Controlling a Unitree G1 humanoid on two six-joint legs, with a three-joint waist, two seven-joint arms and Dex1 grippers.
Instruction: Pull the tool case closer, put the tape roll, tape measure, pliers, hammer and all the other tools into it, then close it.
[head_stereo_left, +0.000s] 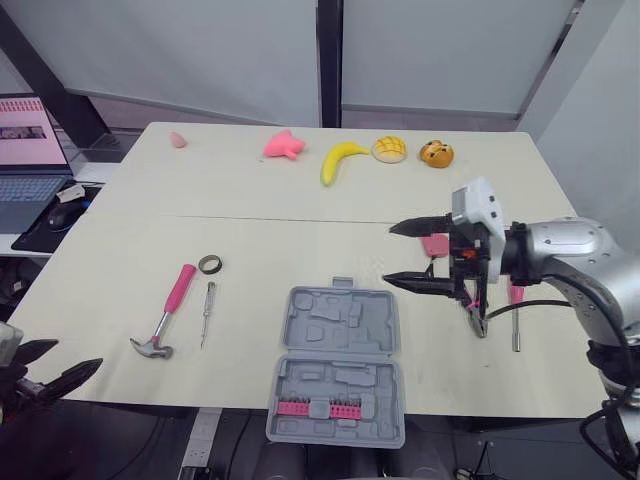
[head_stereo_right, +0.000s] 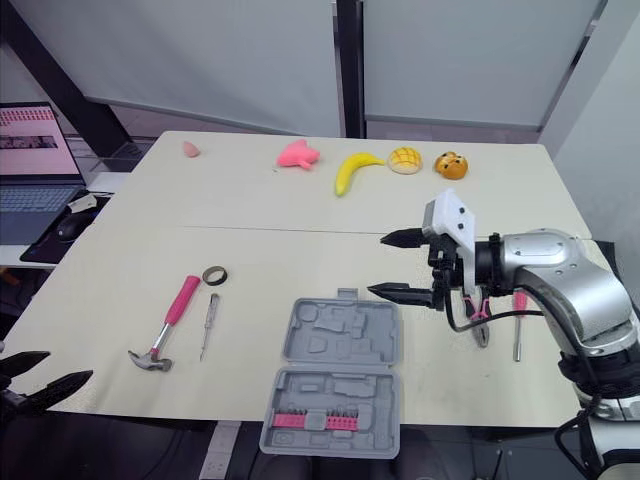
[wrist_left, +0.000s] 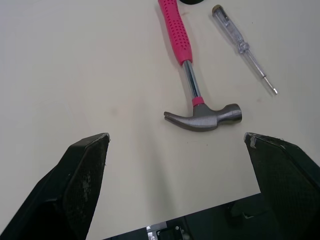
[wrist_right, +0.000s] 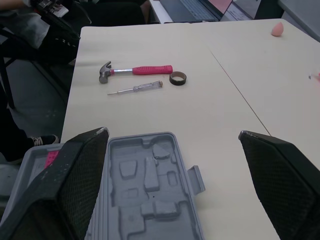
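Tool case (head_stereo_left: 337, 365): lies opened flat at the near edge of the table (head_stereo_left: 260, 235), about the middle, both grey halves facing up; the near half holds a pink strip of bits (head_stereo_left: 320, 408), and the moulded slots of the far half are bare
Right gripper (head_stereo_left: 390, 253): hangs above the table just beyond the far right corner of the case, fingers spread wide and pointing toward the robot's left, nothing between them
Left gripper (head_stereo_left: 78, 354): low at the near left edge of the table, fingers wide apart, holding nothing; the hammer head sits just ahead of it
Hammer (head_stereo_left: 167, 312): flat on the table left of the case, pink handle pointing away, steel head toward the near edge
Tester screwdriver (head_stereo_left: 207, 312): clear handle, lies just right of the hammer, roughly parallel, not touching it
Tape roll (head_stereo_left: 209, 264): small dark ring, flat, near the far ends of the hammer and the tester
Pliers (head_stereo_left: 479, 322): pink grips, on the table right of the case, partly hidden behind the right gripper
Pink-handled screwdriver (head_stereo_left: 516, 325): just right of the pliers, shaft pointing toward the near edge
Pink block (head_stereo_left: 435, 245): mostly hidden behind the right gripper, cannot tell what it is
Far edge of the table: banana (head_stereo_left: 340, 160), pink toy (head_stereo_left: 283, 146), bun (head_stereo_left: 389, 149)
Left of the table: laptop (head_stereo_left: 30, 160), lid up
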